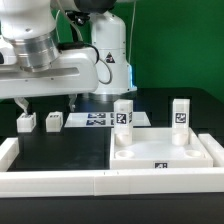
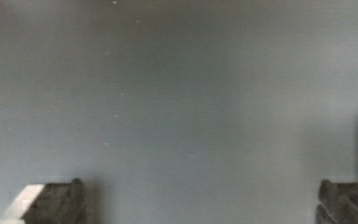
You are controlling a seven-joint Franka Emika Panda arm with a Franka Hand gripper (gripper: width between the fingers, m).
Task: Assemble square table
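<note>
Arm reaches in from the exterior view's left, gripper (image 1: 47,104) pointing down, jaws spread wide and empty, near two loose legs (image 1: 27,122). Tabletop (image 1: 140,160) lies toward the right, two upright legs (image 1: 124,115) at its far corners.

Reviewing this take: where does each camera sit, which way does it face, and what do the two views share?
Exterior view: off the arm, low, looking over the border rail at the square table top, two upright legs, the marker board and the robot base; the arm and open gripper show at the exterior view's left.
Wrist view: on the wrist, facing a blurred grey surface; only two dark fingertips show.
Shared: the gripper's fingers alone.
</note>
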